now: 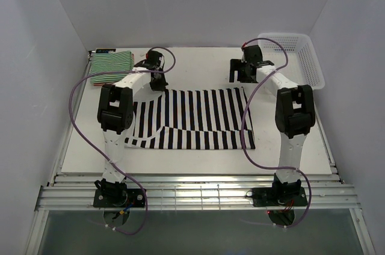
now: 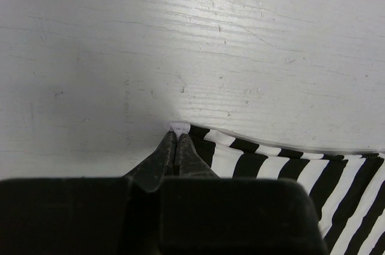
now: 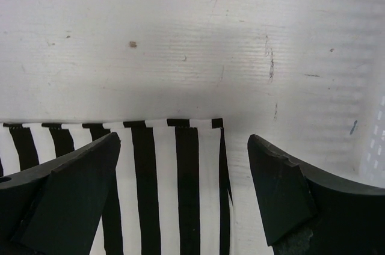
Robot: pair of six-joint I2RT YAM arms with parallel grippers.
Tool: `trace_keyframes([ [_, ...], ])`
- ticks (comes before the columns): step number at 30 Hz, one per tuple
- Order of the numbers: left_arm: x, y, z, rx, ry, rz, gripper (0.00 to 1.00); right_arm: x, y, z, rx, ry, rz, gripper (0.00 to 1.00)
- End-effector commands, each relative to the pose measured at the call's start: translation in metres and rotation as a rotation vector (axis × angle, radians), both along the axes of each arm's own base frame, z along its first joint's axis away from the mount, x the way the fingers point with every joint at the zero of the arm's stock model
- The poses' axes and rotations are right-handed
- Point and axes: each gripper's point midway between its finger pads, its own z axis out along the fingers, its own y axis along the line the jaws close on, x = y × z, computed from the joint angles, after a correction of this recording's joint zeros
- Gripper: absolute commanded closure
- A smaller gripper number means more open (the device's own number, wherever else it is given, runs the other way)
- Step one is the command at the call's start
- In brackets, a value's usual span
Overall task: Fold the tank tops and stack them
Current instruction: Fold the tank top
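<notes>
Black-and-white tank top (image 1: 198, 119): spread flat on table (image 1: 198, 68) centre. Left gripper (image 2: 174, 141): clamped shut on far-left corner, little cloth caught. Right gripper (image 3: 183, 147): jaws wide, empty, straddling far-right corner. Risk: thin pinch may slip when lifted; lifting one side alone would skew the fold.

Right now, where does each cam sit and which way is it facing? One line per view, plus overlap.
Top external: above and behind the arms, looking down on the table; both arms show whole, bases nearest.
Left wrist: looks along the shut left gripper, pinching a far corner of the black-and-white tank top.
Right wrist: looks down past the fingers of the open right gripper at the top's other far corner.
Shared: all three see that top; top external and right wrist also catch the basket.
</notes>
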Motion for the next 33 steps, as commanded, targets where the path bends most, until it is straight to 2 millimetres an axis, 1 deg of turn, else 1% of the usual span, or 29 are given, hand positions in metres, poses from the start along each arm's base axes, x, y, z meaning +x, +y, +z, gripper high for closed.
trace_keyframes([
  [1, -0.003, 0.005, 0.01, 0.014, -0.03, -0.007, 1.0, 0.019, -0.001, 0.007, -0.01, -0.051, -0.053, 0.07],
  [2, -0.004, 0.005, 0.01, 0.014, -0.028, -0.013, 1.0, 0.019, 0.0, 0.002, -0.01, -0.043, -0.053, 0.04],
  [4, -0.004, 0.005, 0.009, 0.013, -0.026, -0.016, 1.0, 0.021, -0.001, -0.001, -0.006, -0.041, -0.066, 0.01],
  [5, -0.004, 0.004, 0.008, 0.011, -0.024, -0.017, 1.0, 0.023, -0.002, -0.002, -0.008, -0.047, -0.074, 0.05],
  [7, -0.004, 0.004, 0.007, 0.009, -0.023, -0.015, 1.0, 0.026, -0.003, -0.006, -0.011, -0.052, -0.086, 0.1],
  [8, -0.005, 0.003, 0.006, 0.009, -0.021, -0.017, 1.0, 0.027, -0.004, -0.008, -0.016, -0.054, -0.093, 0.18],
  [10, -0.005, 0.004, 0.006, 0.008, -0.021, -0.012, 1.0, 0.029, -0.006, -0.012, -0.02, -0.056, -0.105, 0.24],
  [11, -0.005, 0.004, 0.006, 0.008, -0.021, -0.012, 1.0, 0.031, -0.006, -0.012, -0.023, -0.067, -0.117, 0.3],
  [12, -0.005, 0.003, 0.005, 0.009, -0.019, -0.014, 1.0, 0.031, -0.008, -0.017, -0.026, -0.06, -0.119, 0.32],
  [14, -0.005, 0.004, 0.004, 0.01, -0.018, -0.011, 1.0, 0.032, -0.008, -0.021, -0.026, -0.056, -0.134, 0.36],
  [16, -0.006, 0.005, 0.003, 0.012, -0.015, -0.007, 1.0, 0.032, -0.009, -0.027, -0.029, -0.045, -0.144, 0.44],
  [19, -0.006, 0.006, 0.002, 0.015, -0.013, -0.006, 1.0, 0.031, -0.011, -0.033, -0.03, -0.042, -0.158, 0.45],
  [22, -0.006, 0.006, 0.002, 0.02, -0.016, -0.005, 1.0, 0.031, -0.011, -0.037, -0.035, -0.035, -0.16, 0.49],
  [24, -0.006, 0.006, 0.002, 0.021, -0.016, -0.005, 1.0, 0.029, -0.013, -0.04, -0.037, -0.028, -0.163, 0.5],
  [25, -0.006, 0.006, 0.002, 0.02, -0.016, -0.006, 1.0, 0.029, -0.012, -0.041, -0.035, -0.028, -0.162, 0.53],
  [27, -0.005, 0.007, 0.003, 0.02, -0.019, -0.004, 1.0, 0.028, -0.012, -0.045, -0.035, -0.017, -0.16, 0.55],
  [28, -0.006, 0.007, 0.003, 0.02, -0.017, -0.002, 1.0, 0.027, -0.011, -0.046, -0.035, -0.013, -0.158, 0.58],
  [30, -0.005, 0.006, 0.005, 0.02, -0.024, -0.005, 1.0, 0.025, -0.011, -0.05, -0.037, -0.004, -0.157, 0.59],
  [31, -0.005, 0.007, 0.004, 0.021, -0.022, -0.003, 1.0, 0.024, -0.01, -0.051, -0.032, 0.0, -0.154, 0.65],
  [32, -0.005, 0.007, 0.005, 0.021, -0.024, -0.004, 1.0, 0.023, -0.011, -0.052, -0.032, 0.005, -0.155, 0.68],
  [33, -0.004, 0.007, 0.006, 0.02, -0.027, -0.004, 1.0, 0.022, -0.01, -0.051, -0.03, 0.006, -0.154, 0.75],
])
